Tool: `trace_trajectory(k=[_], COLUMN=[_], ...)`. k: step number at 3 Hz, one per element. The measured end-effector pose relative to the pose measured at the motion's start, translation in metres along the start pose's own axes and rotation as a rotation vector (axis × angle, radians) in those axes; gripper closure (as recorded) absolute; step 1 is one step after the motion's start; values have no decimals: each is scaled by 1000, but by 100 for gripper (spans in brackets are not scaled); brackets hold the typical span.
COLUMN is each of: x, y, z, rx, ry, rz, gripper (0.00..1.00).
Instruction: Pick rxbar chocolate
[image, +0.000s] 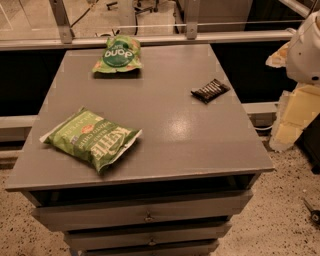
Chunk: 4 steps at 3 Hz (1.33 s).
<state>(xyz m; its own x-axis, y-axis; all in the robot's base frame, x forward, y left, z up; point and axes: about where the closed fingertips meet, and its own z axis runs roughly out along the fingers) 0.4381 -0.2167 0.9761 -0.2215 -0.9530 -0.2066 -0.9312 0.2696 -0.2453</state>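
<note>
Chocolate bar (210, 90) lies flat on the tabletop (170, 135), right side, near the edge and at an angle. The hand is in view and open, below a white arm part (306, 47) at far right. Risks: the thin wrapper gives little to pinch, and a skewed descent could push the bar off the edge. Both green bags (92, 138) sit well apart, so a mix-up is unlikely.

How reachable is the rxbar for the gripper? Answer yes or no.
Probably yes. The rxbar lies alone near the right edge of the table, apart from the chip bag and snack bag. The gripper is in view and open, below a white arm part, on the bar's side.
</note>
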Motion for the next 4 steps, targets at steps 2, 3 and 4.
trace_trajectory(k=[2,3,4], x=[-1,1,0], y=[-20,-70,-125], z=[20,59,97], rx=[18,57,76], ry=[-22,-49,-104], rz=[-17,-44,-35], gripper=[0,0,0])
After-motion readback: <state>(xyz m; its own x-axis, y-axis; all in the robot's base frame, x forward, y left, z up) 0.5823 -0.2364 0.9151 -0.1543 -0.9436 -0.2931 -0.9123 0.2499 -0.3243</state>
